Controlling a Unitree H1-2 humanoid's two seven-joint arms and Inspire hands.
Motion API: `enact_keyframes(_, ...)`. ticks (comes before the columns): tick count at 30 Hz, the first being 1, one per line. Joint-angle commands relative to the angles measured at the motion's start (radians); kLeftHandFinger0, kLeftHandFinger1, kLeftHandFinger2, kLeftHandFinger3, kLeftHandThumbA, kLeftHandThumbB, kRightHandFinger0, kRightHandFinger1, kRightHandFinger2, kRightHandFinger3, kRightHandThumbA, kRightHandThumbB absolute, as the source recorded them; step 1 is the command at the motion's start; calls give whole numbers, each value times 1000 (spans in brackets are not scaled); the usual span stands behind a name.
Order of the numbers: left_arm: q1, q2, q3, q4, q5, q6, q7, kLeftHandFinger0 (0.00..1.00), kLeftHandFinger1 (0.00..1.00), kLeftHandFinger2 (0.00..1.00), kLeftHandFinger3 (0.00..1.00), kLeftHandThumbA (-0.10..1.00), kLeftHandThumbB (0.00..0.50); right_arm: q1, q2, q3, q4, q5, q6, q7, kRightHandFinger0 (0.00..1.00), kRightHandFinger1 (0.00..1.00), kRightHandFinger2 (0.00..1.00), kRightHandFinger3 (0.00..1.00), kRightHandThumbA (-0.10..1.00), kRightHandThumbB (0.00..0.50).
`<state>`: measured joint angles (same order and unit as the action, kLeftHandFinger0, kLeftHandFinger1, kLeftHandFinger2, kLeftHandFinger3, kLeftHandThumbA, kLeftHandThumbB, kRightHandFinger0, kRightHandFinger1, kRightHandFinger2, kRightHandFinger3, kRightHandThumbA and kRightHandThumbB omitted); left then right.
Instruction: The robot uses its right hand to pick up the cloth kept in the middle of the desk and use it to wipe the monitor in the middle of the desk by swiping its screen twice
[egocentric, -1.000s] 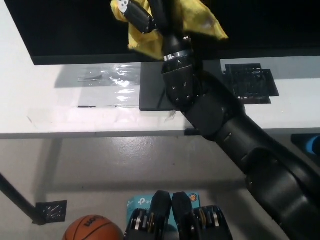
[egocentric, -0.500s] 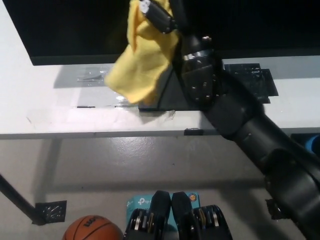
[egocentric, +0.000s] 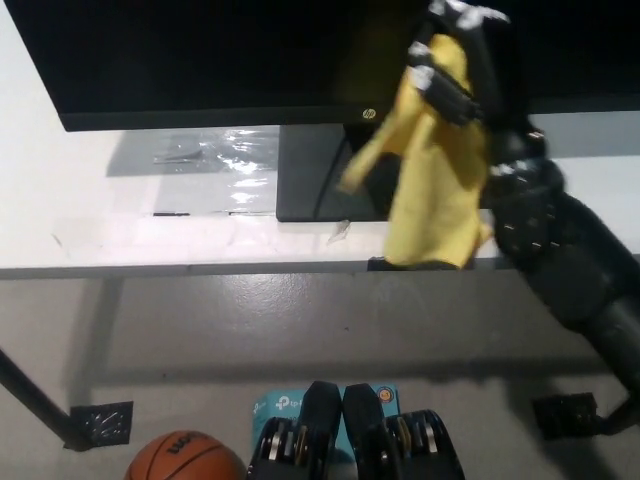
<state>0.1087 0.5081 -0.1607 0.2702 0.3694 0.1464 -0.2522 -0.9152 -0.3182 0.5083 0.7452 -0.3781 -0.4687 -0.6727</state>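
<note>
At the upper right of the frame the yellow cloth (egocentric: 432, 180) hangs from my right hand (egocentric: 462, 60), its long axis running nearly straight down, from my fingers to a loose lower edge that falls over the front edge of the desk (egocentric: 140, 240). My black fingers are closed around its top, bunching the fabric, and most of it dangles free below them. The monitor (egocentric: 200, 60) fills the top of the frame, and more of its dark screen lies to the left of my hand than to the right, and I judge the cloth must next go down onto the desk, right of the stand base. The monitor's stand base (egocentric: 310, 185) sits on the desk just left of the hanging cloth. My left hand is not in the picture, so only my right can do this.
</note>
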Motion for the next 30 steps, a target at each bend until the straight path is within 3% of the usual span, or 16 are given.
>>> enact_keyframes(1,18,8,21,-17,-14,-23,29,1000,1000,1000,873,355,250,-27,-49,-39,-40,2,-1,32,0,0,236,191,-100,57)
enact_keyframes(5,26,12,30,-19,-9,-19,30,1000,1000,1000,886,368,243,-36,-86,-24,50,-40,-1,9,0,0,219,144,-100,138)
enact_keyframes(9,35,13,49,-29,-25,-22,26,1000,1000,1000,869,351,246,-48,-108,19,106,-68,-1,-9,0,0,218,146,-100,119)
enact_keyframes(11,40,16,51,-33,-17,-32,34,1000,1000,1000,853,360,249,-61,-127,65,171,-107,-1,-56,0,0,201,162,-100,161)
enact_keyframes(17,44,17,70,-48,-22,-26,34,1000,1000,1000,853,373,260,-121,-112,142,319,-209,-1,-176,0,0,132,134,-100,129)
enact_keyframes(18,46,16,77,-52,-28,-20,32,1000,1000,1000,854,373,265,-128,-103,160,351,-223,-1,-203,0,0,122,125,-100,156)
enact_keyframes(21,39,21,79,-52,-22,-24,28,1000,1000,1000,866,393,258,-142,-84,196,399,-255,-1,-241,0,0,161,167,-100,187)
enact_keyframes(24,29,18,85,-28,-24,-38,35,1000,1000,1000,872,367,255,-115,-60,220,399,-242,-1,-235,0,0,207,214,-100,170)
enact_keyframes(25,29,18,84,-27,-20,-39,37,1000,1000,1000,871,374,259,-100,-51,222,393,-241,-1,-230,0,0,220,212,-100,138)
enact_keyframes(26,28,18,84,-22,-19,-43,39,1000,1000,1000,873,376,258,-89,-45,232,391,-250,-1,-236,0,0,240,238,-100,112)
enact_keyframes(27,28,17,85,-30,-18,-37,38,1000,1000,1000,875,375,256,-86,-38,243,397,-259,-1,-237,0,0,288,298,-100,13)
enact_keyframes(28,30,16,86,-38,-18,-30,37,1000,1000,1000,875,365,257,-76,-30,247,397,-259,-1,-219,0,0,310,369,-100,1)
enact_keyframes(29,30,16,86,-37,-18,-29,36,1000,1000,1000,875,364,257,-66,-24,244,389,-248,-1,-195,0,13,333,448,-100,20)
enact_keyframes(30,29,17,85,-32,-16,-35,38,1000,1000,995,865,362,259,-48,-13,241,378,-246,-1,-156,132,219,576,706,-100,1)
